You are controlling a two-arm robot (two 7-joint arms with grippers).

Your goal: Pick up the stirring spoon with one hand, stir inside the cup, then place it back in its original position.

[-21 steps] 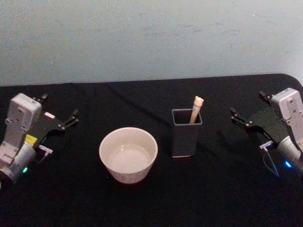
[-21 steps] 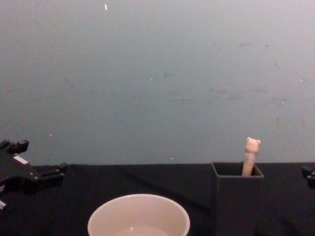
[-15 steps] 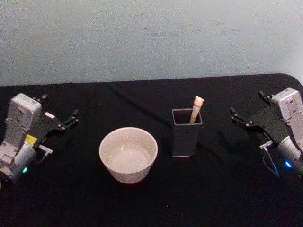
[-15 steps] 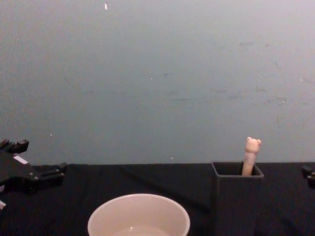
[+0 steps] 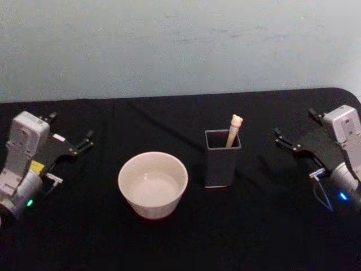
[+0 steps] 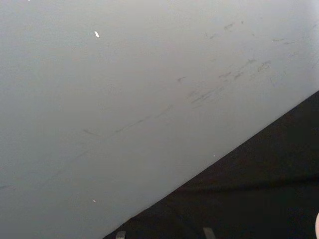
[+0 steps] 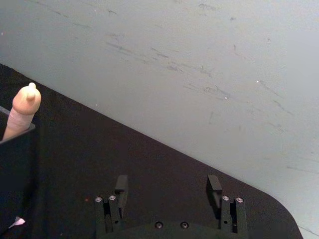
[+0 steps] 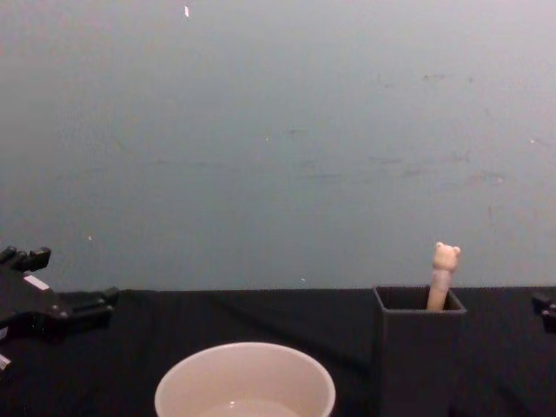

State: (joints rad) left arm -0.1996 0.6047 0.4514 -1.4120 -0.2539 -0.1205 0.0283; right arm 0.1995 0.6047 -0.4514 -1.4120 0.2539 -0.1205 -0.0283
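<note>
The stirring spoon [image 5: 233,131] stands upright in the tall dark grey holder [image 5: 221,159], right of centre, with its beige bear head above the rim. Its bowl is hidden inside. The cream-white cup [image 5: 152,183] sits to the holder's left. My left gripper [image 5: 70,127] rests open at the far left, well away from the cup. At the far right my right gripper [image 5: 294,124] is open and empty, pointing toward the wall. In the right wrist view its fingers [image 7: 121,188] are spread, with the spoon [image 7: 22,110] and holder [image 7: 15,164] off to the left. The chest view shows the spoon [image 8: 443,276], holder [image 8: 420,356] and cup [image 8: 245,382].
A black cloth covers the table [image 5: 259,226], and a pale grey-blue wall [image 5: 180,45] stands close behind its far edge. The table's right rear corner is rounded.
</note>
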